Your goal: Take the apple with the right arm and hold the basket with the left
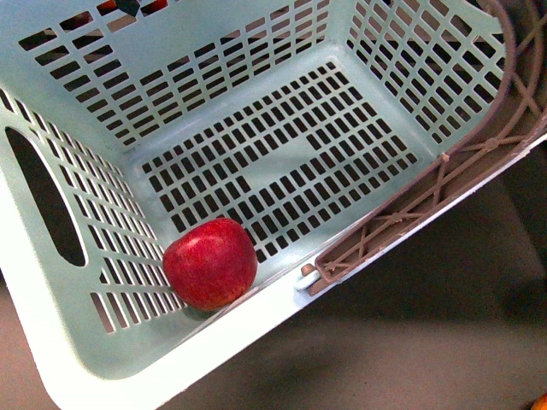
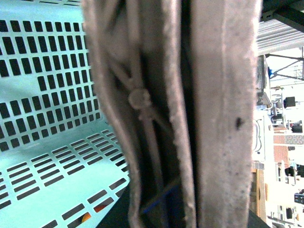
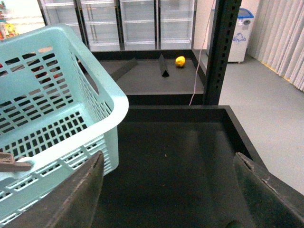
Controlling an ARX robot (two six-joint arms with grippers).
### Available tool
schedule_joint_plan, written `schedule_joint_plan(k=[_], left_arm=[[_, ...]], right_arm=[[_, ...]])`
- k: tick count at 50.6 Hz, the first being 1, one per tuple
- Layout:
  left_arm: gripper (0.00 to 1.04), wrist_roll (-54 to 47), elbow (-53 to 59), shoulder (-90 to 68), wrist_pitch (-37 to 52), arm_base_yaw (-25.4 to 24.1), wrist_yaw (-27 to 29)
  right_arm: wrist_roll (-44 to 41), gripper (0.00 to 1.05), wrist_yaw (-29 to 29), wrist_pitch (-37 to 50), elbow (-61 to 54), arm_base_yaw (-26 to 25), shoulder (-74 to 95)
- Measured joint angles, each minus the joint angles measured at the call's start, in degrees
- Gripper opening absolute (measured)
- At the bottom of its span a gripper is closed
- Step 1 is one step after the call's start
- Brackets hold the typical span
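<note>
At the lower left of the front frame the apple [image 1: 210,263] is showing glossy deep red with faint paler streaks. The basket [image 1: 171,34] is showing pale aqua, its walls and floor patterned with rows of dark slots. Its handle [image 1: 338,263] is showing brown-grey latticework. In the right wrist view a small fruit [image 3: 180,61] is glowing bright yellow on a dark shelf [image 3: 147,76]

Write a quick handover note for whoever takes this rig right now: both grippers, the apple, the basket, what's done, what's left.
Left gripper: appears shut on the basket's handle; the basket hangs tilted.
Right gripper: open, empty, over the dark tray beside the basket.
Apple: lying in the basket's near corner.
Done: basket held.
Left: the right arm has no apple; picking it looks already done.
</note>
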State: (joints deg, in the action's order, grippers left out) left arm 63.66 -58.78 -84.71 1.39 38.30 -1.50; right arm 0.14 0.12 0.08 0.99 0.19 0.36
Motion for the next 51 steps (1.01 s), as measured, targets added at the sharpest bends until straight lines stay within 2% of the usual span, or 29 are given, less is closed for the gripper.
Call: schedule_joint_plan(k=[4, 7, 10, 13, 18, 25, 40, 51], left_arm=[[0.16, -0.02, 0.0, 0.0, 0.0, 0.02, -0.02], [0.16, 0.35, 0.0, 0.0, 0.13, 0.24, 1.2], [0.16, 4.7, 0.0, -0.09, 1.84, 1.62, 13.07], [0.16, 9.05, 0.0, -0.07, 2.4, 1.92, 21.79], [0.16, 11.89, -0.02, 0.17, 2.23, -0.17, 26.95], [0.16, 14.8, -0.02, 0.2, 0.94, -4.79, 26.69], [0.16, 21.44, -0.02, -2.99, -0.76, -18.62, 18.53], [0.16, 23.41, -1.42, -12.28, -1.09, -25.83, 17.84]], right_arm=[[0.02, 0.95, 0.0, 0.0, 0.0, 0.0, 0.0], [0.02, 0.97, 0.0, 0.0, 0.0, 0.0, 0.0], [0.02, 0.96, -0.02, 0.0, 0.0, 0.0, -0.02], [0.02, 0.96, -0.09, 0.0, 0.0, 0.0, 0.0], [0.02, 0.96, 0.02, 0.0, 0.0, 0.0, -0.07], [0.02, 0.96, 0.0, 0.0, 0.0, 0.0, -0.07], [0.02, 0.96, -0.02, 0.0, 0.0, 0.0, -0.07], [0.02, 0.96, -0.02, 0.0, 0.0, 0.0, -0.07]])
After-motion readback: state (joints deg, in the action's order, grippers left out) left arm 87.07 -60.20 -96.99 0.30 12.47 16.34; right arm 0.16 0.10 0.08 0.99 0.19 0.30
